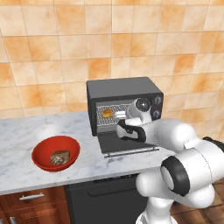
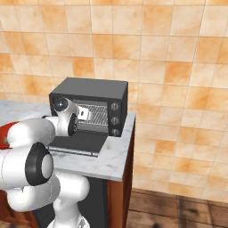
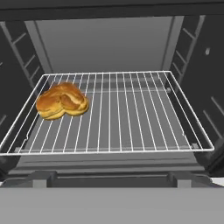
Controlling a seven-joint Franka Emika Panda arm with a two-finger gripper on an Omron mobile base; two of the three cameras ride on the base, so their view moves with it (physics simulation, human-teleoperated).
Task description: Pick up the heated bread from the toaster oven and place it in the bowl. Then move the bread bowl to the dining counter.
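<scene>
The tool (image 1: 119, 119) is hanging at the mouth of the oven (image 1: 124, 92), just above the dropped door (image 1: 127, 144); its fingers are hidden behind the wrist in both base views but the hand view is showing them at its bottom edge, wide open and holding nothing. The hand camera is looking straight in along the wire rack (image 3: 131, 113). The bread (image 3: 62, 101) is sitting on the rack's left side, well off the tool's centre line, glowing golden in the left base view too.

From here, the likeliest failure is a straight push forward that is missing the bread and driving the fingers into the rack wires or the oven's left wall as the tool is correcting sideways in the tight cavity. The lumpy, soft-looking crust may be squeezing out of a shallow pinch, dropping onto the door.

On the counter (image 1: 26, 131) to the left, the red bowl (image 1: 43, 151) is already carrying a darker bread lump (image 1: 59, 157), which could be crowding the placement.
</scene>
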